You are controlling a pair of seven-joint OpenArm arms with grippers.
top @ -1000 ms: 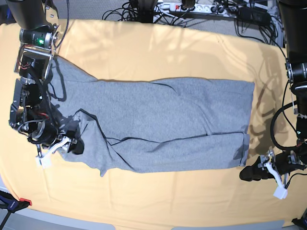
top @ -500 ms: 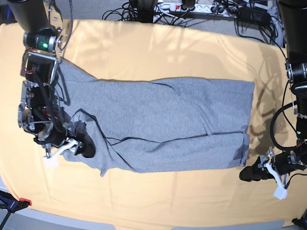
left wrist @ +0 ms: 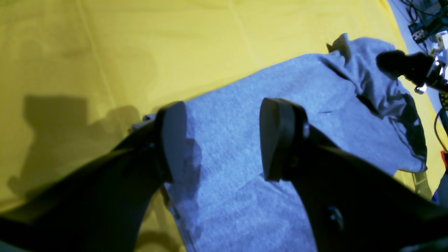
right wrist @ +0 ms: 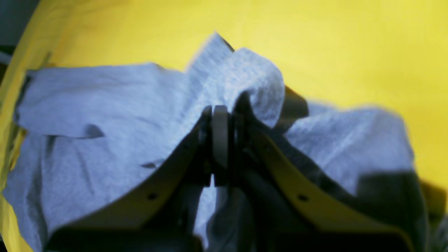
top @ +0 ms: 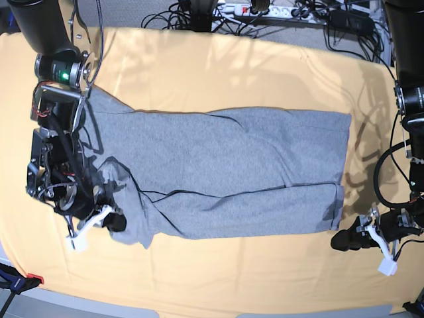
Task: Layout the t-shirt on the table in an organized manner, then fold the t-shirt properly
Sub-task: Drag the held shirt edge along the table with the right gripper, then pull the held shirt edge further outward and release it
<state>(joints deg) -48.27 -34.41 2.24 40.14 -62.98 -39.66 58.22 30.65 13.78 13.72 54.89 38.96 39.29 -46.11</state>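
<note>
The grey t-shirt [top: 232, 172] lies lengthwise across the middle of the yellow-orange table [top: 232, 73], doubled over with a dark seam line running through it. At its lower left corner my right gripper [top: 109, 222] is shut on a bunched fold of the cloth. In the right wrist view the jaws [right wrist: 220, 115] meet, with t-shirt [right wrist: 105, 105] fabric draped over them. My left gripper [top: 344, 240] hovers part open above the table just off the shirt's lower right corner. In the left wrist view its fingers [left wrist: 224, 136] stand apart with nothing between them, and the t-shirt [left wrist: 315, 105] stretches away beyond.
Cables and a power strip [top: 265, 10] run along the table's far edge. A red-tipped clamp [top: 33, 278] sits at the near left corner. The table's front edge runs close below both grippers.
My right gripper slid right and down onto the shirt's lower left corner and shut on the cloth, bunching it. The left arm has not moved.
</note>
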